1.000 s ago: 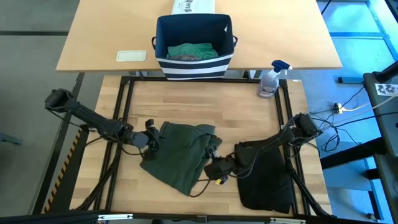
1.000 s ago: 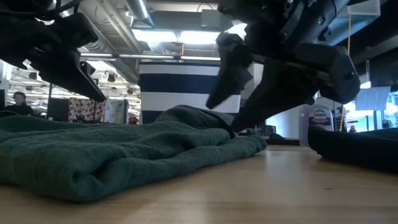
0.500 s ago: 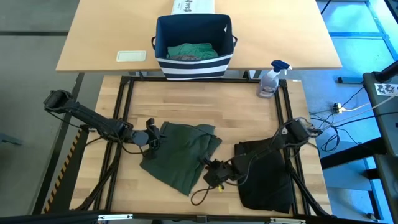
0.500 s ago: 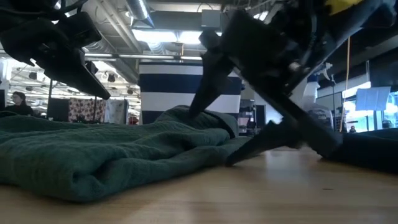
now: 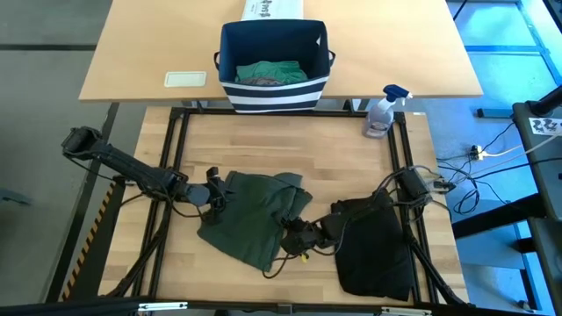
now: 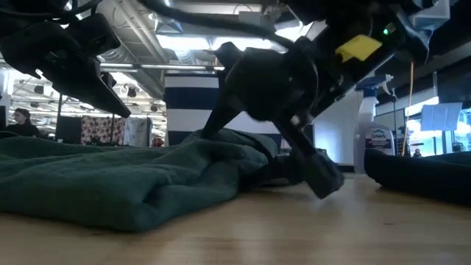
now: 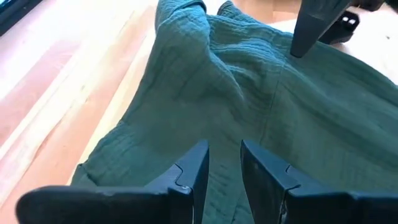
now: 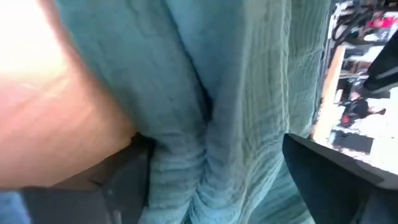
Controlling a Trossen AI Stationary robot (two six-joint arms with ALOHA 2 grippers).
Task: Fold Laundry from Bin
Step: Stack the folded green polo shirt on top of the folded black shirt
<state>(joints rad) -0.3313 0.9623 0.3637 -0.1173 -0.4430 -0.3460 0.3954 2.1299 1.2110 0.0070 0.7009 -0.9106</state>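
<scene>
Wooden table (image 5: 290,145): crumpled, ribbed dark green garment (image 5: 255,219). Left gripper (image 5: 213,195) hovering empty above one side; right gripper (image 5: 291,233) spread wide, straddling opposite fold.

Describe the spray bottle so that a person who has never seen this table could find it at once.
Start from the striped navy bin at the far side, which stands on the pale table. Beside that bin, on the slatted wooden worktop, a spray bottle stands upright near the far corner on the right arm's side. It is the only hard, clear, upright thing there, with a blue trigger head; its neighbours are soft cloths lying flat.
</scene>
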